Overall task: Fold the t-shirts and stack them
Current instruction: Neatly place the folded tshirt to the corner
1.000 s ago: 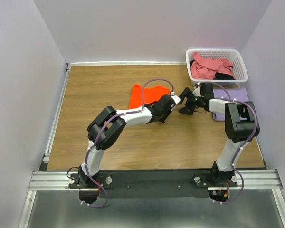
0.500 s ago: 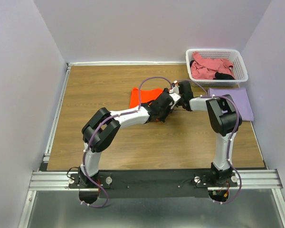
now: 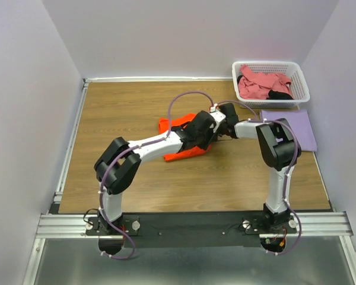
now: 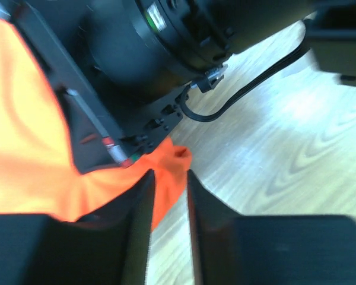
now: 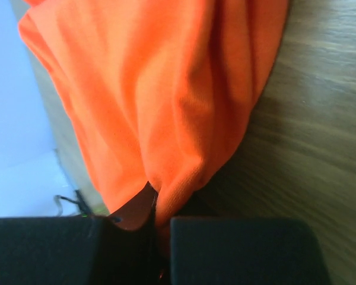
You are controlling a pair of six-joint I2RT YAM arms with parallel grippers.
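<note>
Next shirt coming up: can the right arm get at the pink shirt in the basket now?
Likely not yet: right gripper is shut on the orange shirt; the basket's open top looks unobstructed.

Top external camera looks down from 6 o'clock over the whole table (image 3: 107, 119). Both wrist cameras face the orange t-shirt (image 5: 166, 89) closely; all views share it.

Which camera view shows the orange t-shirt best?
The right wrist view: the orange t-shirt fills it, with clear folds. In the top view, the left arm covers much of it. The left wrist view shows only a blurred part.
</note>
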